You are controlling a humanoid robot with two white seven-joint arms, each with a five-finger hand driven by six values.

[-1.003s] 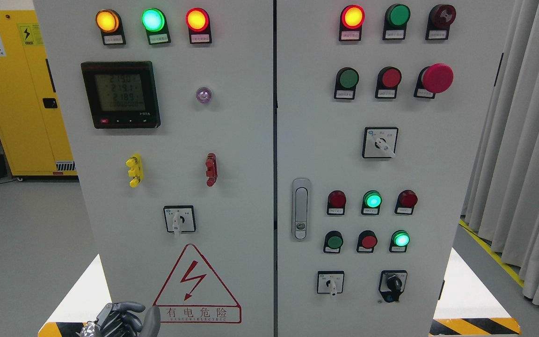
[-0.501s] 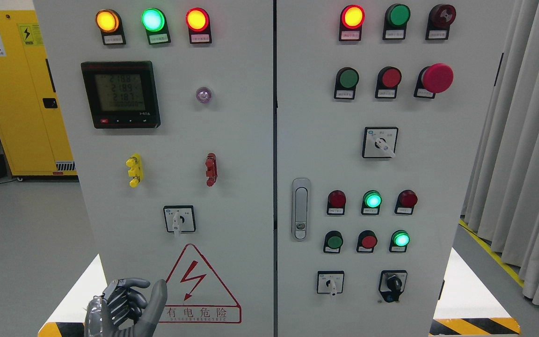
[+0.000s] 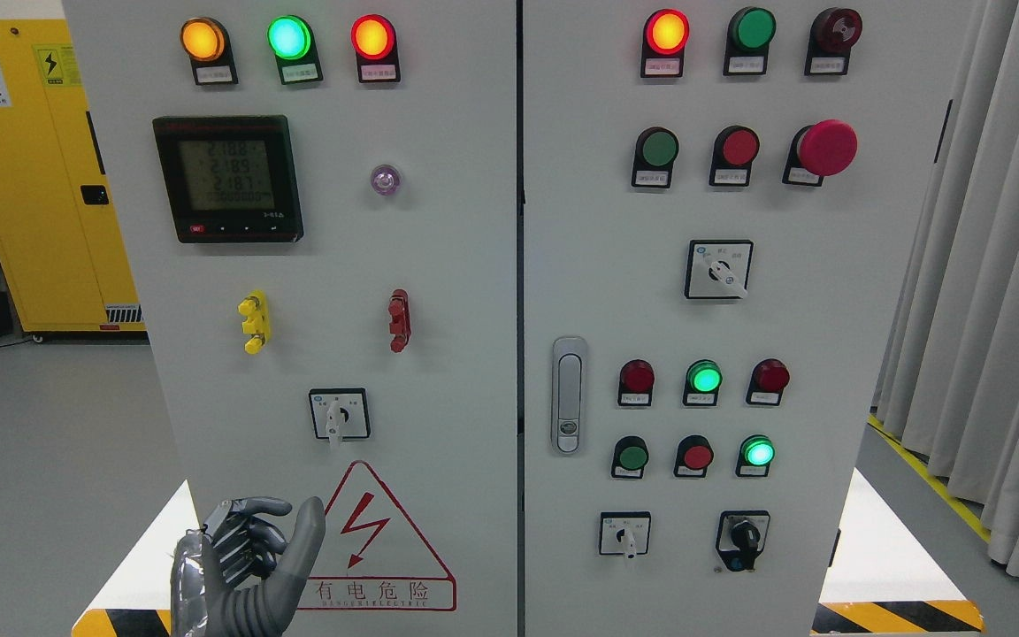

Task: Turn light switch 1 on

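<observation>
The grey control cabinet (image 3: pixel 439 265) fills the head view. On its left door a white rotary selector switch (image 3: pixel 339 416) sits above a red lightning warning triangle (image 3: pixel 372 540), with its knob pointing down. My left hand (image 3: pixel 290 524) rises from the bottom left, below and left of that switch and in front of the triangle's left corner. Its thumb (image 3: pixel 309 535) points up and its fingers (image 3: pixel 244 535) are half bent, apart from the thumb, holding nothing. The right hand does not show.
The right door carries three more selector switches (image 3: pixel 718 270), (image 3: pixel 625 534), (image 3: pixel 742 536), rows of push buttons and lamps, a red mushroom button (image 3: pixel 826 148) and a door latch (image 3: pixel 569 395). A yellow cabinet (image 3: pixel 41 177) stands at the left and curtains (image 3: pixel 987 265) at the right.
My left hand has risen from the bottom edge toward the selector switch on the left door, showing more of the palm and thumb. The meter digits changed; the lamps are unchanged.
</observation>
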